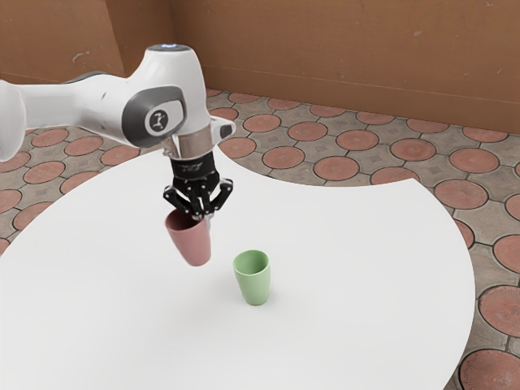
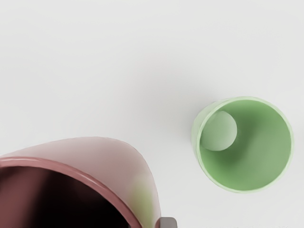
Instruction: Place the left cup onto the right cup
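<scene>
1. Brown wall [image 1: 325,41] at the back, reddish round-paver floor [image 1: 357,142] under it, big round white worktop [image 1: 366,268] up front.
2. Over at the exterior view's left: white arm [image 1: 89,106], coming in toward the right and bending down over the worktop.
3. Right below its wrist, black jaws closed on the pink cup [image 1: 189,240], pinching it at the rim.
4. Pink cup hanging a bit tilted, mouth up toward the jaws, and by the looks of it lifted clear of the worktop.
5. Same cup in the wrist view: big and close [image 2: 95,161], dark inside, right under the hand.
6. Next one along to the right: green cup [image 1: 253,278], standing upright on the worktop, mouth up, near the pink cup but not touching it, and sitting lower.
7. So, pink cup off to the exterior view's left of the green one, not above it.
8. Wrist view looking straight down into the green cup [image 2: 247,147], pale round bottom visible, bare white worktop [image 2: 118,57] between the two cups.
9. Farther right, plain white worktop out to its curved edge, then pavers again.
</scene>
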### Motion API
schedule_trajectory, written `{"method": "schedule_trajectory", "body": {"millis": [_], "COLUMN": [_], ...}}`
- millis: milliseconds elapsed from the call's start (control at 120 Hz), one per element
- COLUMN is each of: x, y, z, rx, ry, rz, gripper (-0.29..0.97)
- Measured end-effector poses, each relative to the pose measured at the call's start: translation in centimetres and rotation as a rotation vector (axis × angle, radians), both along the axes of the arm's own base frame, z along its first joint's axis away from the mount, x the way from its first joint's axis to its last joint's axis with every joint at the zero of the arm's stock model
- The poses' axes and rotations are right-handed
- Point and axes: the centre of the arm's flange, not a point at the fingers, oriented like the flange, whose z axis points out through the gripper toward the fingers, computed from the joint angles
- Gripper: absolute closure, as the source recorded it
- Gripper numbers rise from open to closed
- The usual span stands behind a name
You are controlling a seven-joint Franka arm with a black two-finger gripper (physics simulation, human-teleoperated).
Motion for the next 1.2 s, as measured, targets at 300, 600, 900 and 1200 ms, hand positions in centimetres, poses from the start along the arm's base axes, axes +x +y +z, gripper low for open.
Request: {"method": "schedule_trajectory", "body": {"millis": [300, 600, 900, 1200], "x": [0.6, 1.7, 2.8, 3.6], "y": [-2.8, -4.7, -5.6, -6.8], "z": [0.0, 0.2, -0.4, -0.6], "rx": [-0.006, -0.012, -0.01, -0.01], "ry": [-0.002, -0.011, -0.002, -0.004], "rz": [-0.05, -0.083, -0.099, -0.118], "gripper": [0.79, 0.79, 0.79, 0.79]}}
